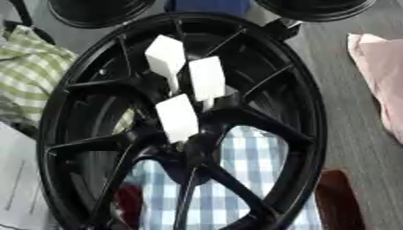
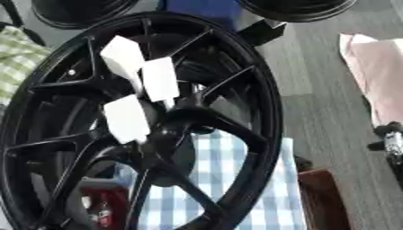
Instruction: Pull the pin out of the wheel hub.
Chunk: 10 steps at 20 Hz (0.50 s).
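A black spoked wheel hub [image 1: 308, 112] stands tilted and fills most of both views. Three white block-shaped pins stick out near its centre: one at the upper left [image 1: 166, 56], one beside it [image 1: 207, 78], and one lower down [image 1: 177, 117] just above the hub's dark centre [image 1: 197, 139]. No hand touches the wheel or the pins. A black and silver part at the right edge of the right eye view may be my right hand [image 2: 390, 140]; it is apart from the wheel. My left hand shows in no view.
A blue-and-white checked cloth [image 1: 256, 179] lies behind the lower spokes. A green checked cloth [image 1: 31, 63] is at the left and a pink cloth [image 1: 382, 67] at the right. Two more black wheels [image 1: 98, 9] [image 1: 315, 8] sit at the top, and a brown object [image 1: 340, 197] at the lower right.
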### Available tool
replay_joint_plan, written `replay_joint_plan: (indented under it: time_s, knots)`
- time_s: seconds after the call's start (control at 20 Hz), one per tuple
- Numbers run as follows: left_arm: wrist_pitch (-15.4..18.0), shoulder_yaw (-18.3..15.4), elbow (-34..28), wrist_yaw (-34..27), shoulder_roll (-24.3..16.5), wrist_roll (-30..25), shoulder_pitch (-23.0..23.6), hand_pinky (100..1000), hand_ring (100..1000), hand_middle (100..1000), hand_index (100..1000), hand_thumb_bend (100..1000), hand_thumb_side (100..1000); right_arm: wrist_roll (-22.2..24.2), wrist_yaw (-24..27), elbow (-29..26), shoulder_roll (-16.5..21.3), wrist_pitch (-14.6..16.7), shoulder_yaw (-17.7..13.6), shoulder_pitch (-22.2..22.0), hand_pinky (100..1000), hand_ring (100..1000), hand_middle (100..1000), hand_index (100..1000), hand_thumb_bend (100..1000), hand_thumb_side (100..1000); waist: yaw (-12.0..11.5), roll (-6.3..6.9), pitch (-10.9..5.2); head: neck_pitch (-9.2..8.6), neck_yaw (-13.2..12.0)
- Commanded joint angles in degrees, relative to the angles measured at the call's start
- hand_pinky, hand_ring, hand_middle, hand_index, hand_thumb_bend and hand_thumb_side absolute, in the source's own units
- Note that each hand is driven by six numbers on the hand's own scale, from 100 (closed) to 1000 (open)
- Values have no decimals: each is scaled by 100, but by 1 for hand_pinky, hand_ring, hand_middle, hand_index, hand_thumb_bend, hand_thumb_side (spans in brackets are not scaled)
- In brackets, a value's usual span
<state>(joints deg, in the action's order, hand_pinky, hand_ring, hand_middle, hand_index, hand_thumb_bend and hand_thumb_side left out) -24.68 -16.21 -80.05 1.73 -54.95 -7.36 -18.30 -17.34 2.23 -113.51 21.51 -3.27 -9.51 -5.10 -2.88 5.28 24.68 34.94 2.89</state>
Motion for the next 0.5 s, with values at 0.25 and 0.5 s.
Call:
replay_joint_plan:
  time_s: [0.25, 0.5]
  knots:
    - [693, -213, -319, -672, 56, 661, -181, 837, 666, 632, 731, 227, 757, 22, 45, -108, 155, 26, -3, 36, 802, 568, 684, 611, 100, 707, -3, -29, -849, -47, -37]
    - [1125, -62, -950, -1104, 611, 1092, -253, 841, 657, 631, 730, 244, 751, 30, 87, -108, 170, 49, 19, 90, 801, 568, 684, 611, 100, 705, 43, -46, -856, -75, -95]
